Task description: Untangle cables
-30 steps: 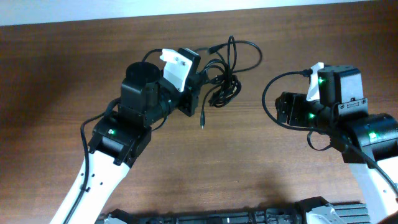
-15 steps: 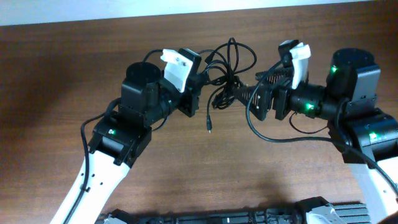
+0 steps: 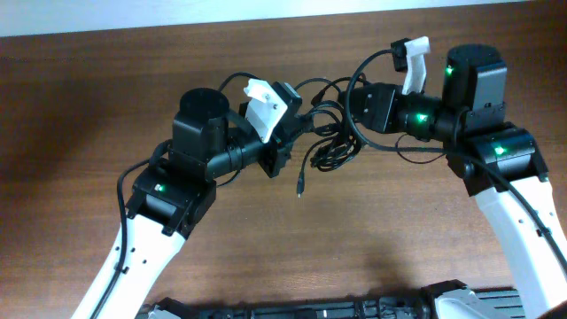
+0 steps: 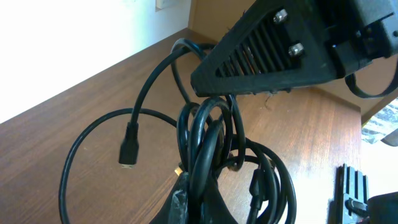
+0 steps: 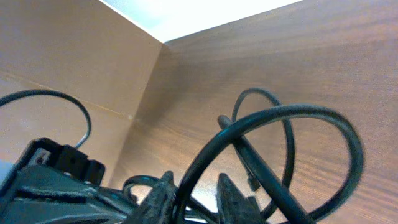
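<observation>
The cables (image 3: 330, 146) are thin black cords looped in a bundle between the two arms above the brown table (image 3: 97, 97). One plug end (image 3: 299, 189) hangs loose below. My left gripper (image 3: 285, 142) is shut on the bundle's left side. In the left wrist view the loops (image 4: 211, 140) rise out of the left gripper (image 4: 202, 202), and a plug (image 4: 129, 152) dangles at left. My right gripper (image 3: 351, 111) reaches in from the right. In its wrist view one strand (image 5: 261, 121) runs between the narrowed fingers of the right gripper (image 5: 194, 182).
The right arm's own thicker black cable (image 3: 354, 66) arcs above its gripper. In the left wrist view the right gripper's black body (image 4: 280, 50) hangs close over the bundle. The table's far edge (image 3: 266, 19) runs along the top; black gear (image 3: 354, 308) lines the near edge.
The right arm swung in from the right to the bundle, and its jaws narrowed around a strand. The left gripper, holding the bundle throughout, tilted and shifted slightly right.
</observation>
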`<state>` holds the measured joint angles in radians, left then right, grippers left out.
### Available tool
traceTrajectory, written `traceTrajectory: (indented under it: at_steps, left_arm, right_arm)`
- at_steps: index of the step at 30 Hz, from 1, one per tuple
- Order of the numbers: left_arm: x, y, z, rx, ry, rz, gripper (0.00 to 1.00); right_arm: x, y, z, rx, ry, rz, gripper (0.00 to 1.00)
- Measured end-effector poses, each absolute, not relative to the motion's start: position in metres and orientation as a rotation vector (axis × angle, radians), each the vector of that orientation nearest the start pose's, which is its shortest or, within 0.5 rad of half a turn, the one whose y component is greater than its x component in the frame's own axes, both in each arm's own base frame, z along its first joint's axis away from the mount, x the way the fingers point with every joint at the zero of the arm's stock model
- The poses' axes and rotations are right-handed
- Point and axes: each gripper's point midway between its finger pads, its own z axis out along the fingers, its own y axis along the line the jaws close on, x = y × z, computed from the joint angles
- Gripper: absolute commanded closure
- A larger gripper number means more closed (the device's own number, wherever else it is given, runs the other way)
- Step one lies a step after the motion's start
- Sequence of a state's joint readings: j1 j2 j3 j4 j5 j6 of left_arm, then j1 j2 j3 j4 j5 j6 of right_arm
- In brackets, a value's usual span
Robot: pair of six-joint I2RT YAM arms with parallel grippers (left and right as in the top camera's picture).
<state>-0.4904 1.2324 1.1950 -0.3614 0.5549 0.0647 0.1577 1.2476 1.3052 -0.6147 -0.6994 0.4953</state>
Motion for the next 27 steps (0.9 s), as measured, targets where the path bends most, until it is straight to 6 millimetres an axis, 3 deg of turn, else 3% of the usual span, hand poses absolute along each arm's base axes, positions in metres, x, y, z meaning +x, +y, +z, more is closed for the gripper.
traceTrajectory:
  at_steps: [8, 11, 12, 15, 17, 18, 19, 20, 21, 22, 27]
  left_arm:
    - [0.292, -0.259, 0.323, 0.926, 1.791, -0.806, 1.00]
    - [0.291, -0.257, 0.316, 0.958, 1.803, -0.776, 1.00]
    - [0.292, -0.254, 0.312, 0.958, 1.820, -0.751, 1.00]
    - [0.296, -0.247, 0.303, 0.943, 1.864, -0.689, 1.00]
    - [0.298, -0.246, 0.303, 0.937, 1.868, -0.677, 1.00]
    - [0.298, -0.246, 0.302, 0.936, 1.868, -0.675, 1.00]
    - [0.298, -0.246, 0.302, 0.936, 1.868, -0.674, 1.00]
    - [0.298, -0.245, 0.302, 0.934, 1.872, -0.671, 1.00]
    - [0.298, -0.244, 0.300, 0.933, 1.880, -0.667, 1.00]
    - [0.298, -0.244, 0.300, 0.934, 1.883, -0.669, 1.00]
    - [0.299, -0.248, 0.308, 0.917, 1.853, -0.696, 1.00]
  right_arm:
    - [0.333, 0.153, 0.334, -0.036, 2.161, 1.082, 0.96]
    - [0.334, 0.111, 0.356, 0.061, 2.072, 1.004, 0.96]
    - [0.326, 0.083, 0.375, 0.128, 1.998, 0.955, 0.96]
    - [0.313, 0.047, 0.396, 0.211, 1.910, 0.908, 0.96]
    - [0.307, 0.034, 0.399, 0.250, 1.894, 0.900, 0.96]
    - [0.306, 0.031, 0.398, 0.267, 1.898, 0.904, 0.73]
    - [0.305, 0.028, 0.395, 0.282, 1.906, 0.907, 0.41]
    - [0.304, 0.026, 0.390, 0.299, 1.922, 0.903, 0.18]
    - [0.304, 0.024, 0.387, 0.304, 1.933, 0.897, 0.07]
    - [0.304, 0.024, 0.382, 0.314, 1.953, 0.900, 0.01]
    - [0.302, 0.025, 0.347, 0.407, 2.088, 0.942, 0.01]
